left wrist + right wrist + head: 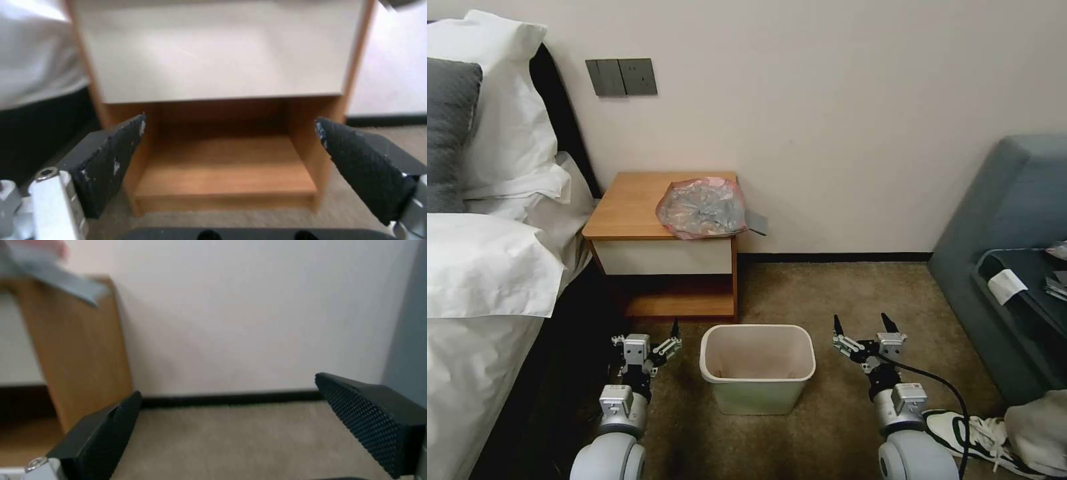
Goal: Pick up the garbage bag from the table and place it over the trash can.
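Observation:
The garbage bag [702, 208], crinkled grey plastic with a pinkish edge, lies on the right half of the table [627, 207], one flap hanging over the right side. On the carpet in front stands the cream trash can [757, 367], upright with nothing in it. My left gripper [650, 337] hovers low to the can's left, open, facing the table's drawer front [218, 53] and lower shelf, its fingers [111, 160] wide apart. My right gripper [862, 325] hangs open to the can's right. Past it show the table's side [75, 350] and a bag corner [53, 276].
A bed with white linen [487, 267] presses against the table's left. A grey sofa [1007, 220] with a dark seat stands at right, with a shoe [967, 427] on the carpet beside my right arm. Open carpet lies between can and wall.

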Motion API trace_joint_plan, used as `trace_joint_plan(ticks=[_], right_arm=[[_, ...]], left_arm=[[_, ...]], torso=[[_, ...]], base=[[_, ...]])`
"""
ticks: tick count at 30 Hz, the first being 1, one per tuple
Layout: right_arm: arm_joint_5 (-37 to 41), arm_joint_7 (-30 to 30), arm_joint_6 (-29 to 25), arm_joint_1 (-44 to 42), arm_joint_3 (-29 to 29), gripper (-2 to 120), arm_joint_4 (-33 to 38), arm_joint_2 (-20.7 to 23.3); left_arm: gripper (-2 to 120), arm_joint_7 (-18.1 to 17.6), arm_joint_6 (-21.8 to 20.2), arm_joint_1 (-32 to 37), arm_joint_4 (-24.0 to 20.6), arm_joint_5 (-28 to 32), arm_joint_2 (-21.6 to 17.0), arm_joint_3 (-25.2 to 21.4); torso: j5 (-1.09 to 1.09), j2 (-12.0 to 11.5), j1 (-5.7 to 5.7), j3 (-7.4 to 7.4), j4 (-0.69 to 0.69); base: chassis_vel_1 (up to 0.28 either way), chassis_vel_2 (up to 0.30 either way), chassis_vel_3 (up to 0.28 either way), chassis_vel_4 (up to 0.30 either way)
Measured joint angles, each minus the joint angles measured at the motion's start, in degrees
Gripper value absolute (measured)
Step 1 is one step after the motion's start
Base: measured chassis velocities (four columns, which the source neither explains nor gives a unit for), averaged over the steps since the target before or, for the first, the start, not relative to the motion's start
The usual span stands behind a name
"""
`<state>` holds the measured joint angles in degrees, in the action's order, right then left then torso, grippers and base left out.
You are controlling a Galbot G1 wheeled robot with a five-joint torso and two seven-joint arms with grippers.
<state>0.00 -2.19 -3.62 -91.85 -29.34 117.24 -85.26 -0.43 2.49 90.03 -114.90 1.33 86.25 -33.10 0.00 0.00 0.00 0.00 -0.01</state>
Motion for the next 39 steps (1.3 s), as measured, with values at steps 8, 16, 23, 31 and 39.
trace_joint_plan(ticks=[8, 16, 23, 31, 39], right_arm=[[-0.6, -2.1, -7.5, -6.1, 5.8, 100, 3.0, 0.7], [0.1, -4.5, -11.2, -3.6, 4.1, 100, 0.9, 2.2], [1.9, -9.0, -9.9, -0.7, 3.1, 100, -0.7, 5.8], [18.6, -10.7, -1.7, 5.8, 5.4, 100, 0.4, 7.2], [41.4, -10.4, 3.7, 15.4, 7.6, 100, -1.5, 8.2]], left_arm=[[99, -3.2, 13.8, 6.8, -2.1, 7.5, 1.7, -8.8], [100, -3.3, 15.2, 7.5, -2.3, 8.6, 1.8, -9.4], [100, 2.1, 13.6, 8.3, 2.0, 11.8, -3.1, 0.1], [100, 2.5, 14.7, 8.4, 2.6, 11.0, -4.4, 1.2], [100, 0.8, 16.4, 8.3, 3.9, 9.5, -3.5, -0.3]], torso=[[-0.01, 0.0, 0.00, -0.01, 0.02], [0.00, 0.0, 0.00, 0.00, 0.01], [0.05, 0.0, 0.00, 0.01, 0.01], [0.02, 0.0, 0.00, 0.00, 0.00], [0.00, 0.0, 0.00, 0.01, 0.00]], base=[[0.000, 0.000, 0.000, 0.000], [0.000, 0.000, 0.000, 0.000], [0.000, 0.000, 0.000, 0.000], [0.000, 0.000, 0.000, 0.000], [0.000, 0.000, 0.000, 0.000]])
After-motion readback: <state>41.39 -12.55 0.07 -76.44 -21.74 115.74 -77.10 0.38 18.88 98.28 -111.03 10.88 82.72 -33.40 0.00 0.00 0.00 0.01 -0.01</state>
